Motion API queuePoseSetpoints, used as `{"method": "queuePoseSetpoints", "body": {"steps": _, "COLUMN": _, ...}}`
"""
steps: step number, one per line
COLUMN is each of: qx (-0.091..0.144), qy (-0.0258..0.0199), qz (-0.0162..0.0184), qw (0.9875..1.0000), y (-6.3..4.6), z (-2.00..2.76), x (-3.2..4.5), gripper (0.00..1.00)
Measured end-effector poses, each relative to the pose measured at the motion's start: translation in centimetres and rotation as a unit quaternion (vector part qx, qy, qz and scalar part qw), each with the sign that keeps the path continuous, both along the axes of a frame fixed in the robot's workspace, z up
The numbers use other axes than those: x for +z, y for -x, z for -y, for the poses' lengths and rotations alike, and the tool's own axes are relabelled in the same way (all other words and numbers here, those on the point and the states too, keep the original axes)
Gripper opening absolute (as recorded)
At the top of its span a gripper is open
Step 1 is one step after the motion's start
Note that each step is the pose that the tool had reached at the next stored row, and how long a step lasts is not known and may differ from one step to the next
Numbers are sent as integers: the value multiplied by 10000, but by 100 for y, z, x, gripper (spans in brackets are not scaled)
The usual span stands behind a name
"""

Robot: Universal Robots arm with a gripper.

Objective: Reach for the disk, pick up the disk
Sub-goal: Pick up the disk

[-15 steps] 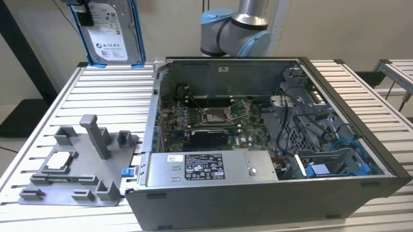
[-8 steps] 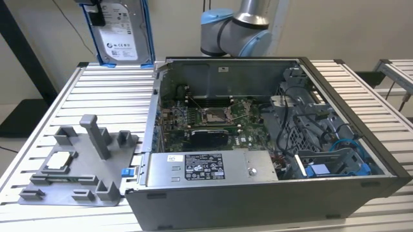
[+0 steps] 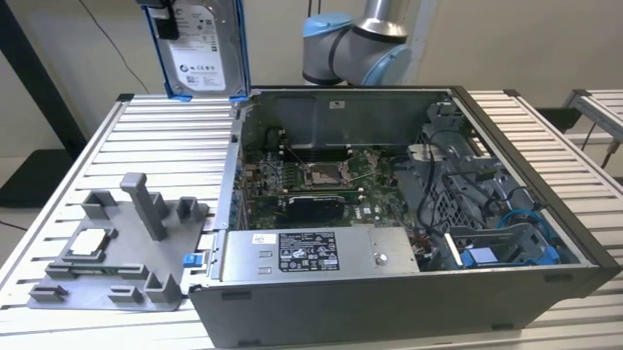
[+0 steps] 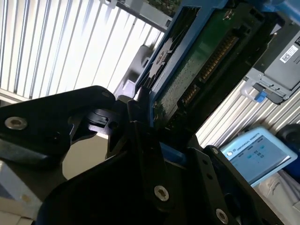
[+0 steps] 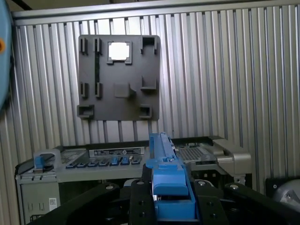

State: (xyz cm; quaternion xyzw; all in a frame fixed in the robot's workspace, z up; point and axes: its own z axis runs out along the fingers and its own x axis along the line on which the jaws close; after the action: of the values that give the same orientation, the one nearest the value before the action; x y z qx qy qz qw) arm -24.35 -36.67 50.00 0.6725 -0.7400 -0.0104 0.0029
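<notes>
The disk [image 3: 200, 51], silver-grey with a white label in a bright blue carrier, hangs upright in the air above the table's far edge, at the exterior view's upper left. My gripper [image 5: 171, 187] is shut on it. In the first wrist view the black fingers [image 5: 140, 194] clamp the carrier's blue edge [image 5: 164, 159] from both sides. The second wrist view looks along the disk's green circuit-board side [image 4: 197, 70], which rises out of the gripper [image 4: 150, 122]. A black part of the gripper [image 3: 165, 22] overlaps the disk's top corner in the exterior view.
An open computer case [image 3: 389, 182] lies on the slatted metal table [image 3: 156, 138], with its motherboard and cables exposed. A grey fixture plate [image 3: 117, 248] with upright posts and a small square silver chip [image 3: 87, 240] sits to the exterior view's left of the case. The arm's base [image 3: 360, 44] stands behind the case.
</notes>
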Motion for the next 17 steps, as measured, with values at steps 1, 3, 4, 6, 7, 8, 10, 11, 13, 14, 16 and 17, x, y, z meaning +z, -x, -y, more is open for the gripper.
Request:
{"method": "queuePoseSetpoints", "body": {"steps": 1, "qx": 0, "qy": 0, "qz": 0, "qw": 10000, "y": -27, "z": 0, "x": 0, "gripper": 0}}
{"method": "queuePoseSetpoints", "body": {"steps": 3, "qx": 0, "qy": 0, "qz": 0, "qw": 10000, "y": -80, "z": 0, "x": 0, "gripper": 0}}
{"method": "queuePoseSetpoints", "body": {"steps": 4, "qx": 0, "qy": 0, "qz": 0, "qw": 10000, "y": -106, "z": 0, "x": 0, "gripper": 0}}
{"method": "queuePoseSetpoints", "body": {"steps": 6, "qx": 0, "qy": 0, "qz": 0, "qw": 10000, "y": -157, "z": 0, "x": 0, "gripper": 0}}
{"method": "queuePoseSetpoints", "body": {"steps": 7, "qx": 0, "qy": 0, "qz": 0, "qw": 10000, "y": -182, "z": 0, "x": 0, "gripper": 0}}
{"method": "queuePoseSetpoints", "body": {"steps": 8, "qx": 0, "qy": 0, "qz": 0, "qw": 10000, "y": -206, "z": 0, "x": 0, "gripper": 0}}
{"method": "queuePoseSetpoints", "body": {"steps": 10, "qx": 0, "qy": 0, "qz": 0, "qw": 10000, "y": -258, "z": 0, "x": 0, "gripper": 0}}
{"method": "queuePoseSetpoints", "body": {"steps": 11, "qx": 0, "qy": 0, "qz": 0, "qw": 10000, "y": -283, "z": 0, "x": 0, "gripper": 0}}
{"method": "queuePoseSetpoints", "body": {"steps": 13, "qx": 0, "qy": 0, "qz": 0, "qw": 10000, "y": -355, "z": 1, "x": 0, "gripper": 0}}
{"method": "queuePoseSetpoints", "body": {"steps": 14, "qx": 0, "qy": 0, "qz": 0, "qw": 10000, "y": -376, "z": 1, "x": 0, "gripper": 0}}
{"method": "queuePoseSetpoints", "body": {"steps": 16, "qx": 0, "qy": 0, "qz": 0, "qw": 10000, "y": -423, "z": 1, "x": 0, "gripper": 0}}
{"method": "queuePoseSetpoints", "body": {"steps": 17, "qx": 0, "qy": 0, "qz": 0, "qw": 10000, "y": -446, "z": 1, "x": 0, "gripper": 0}}
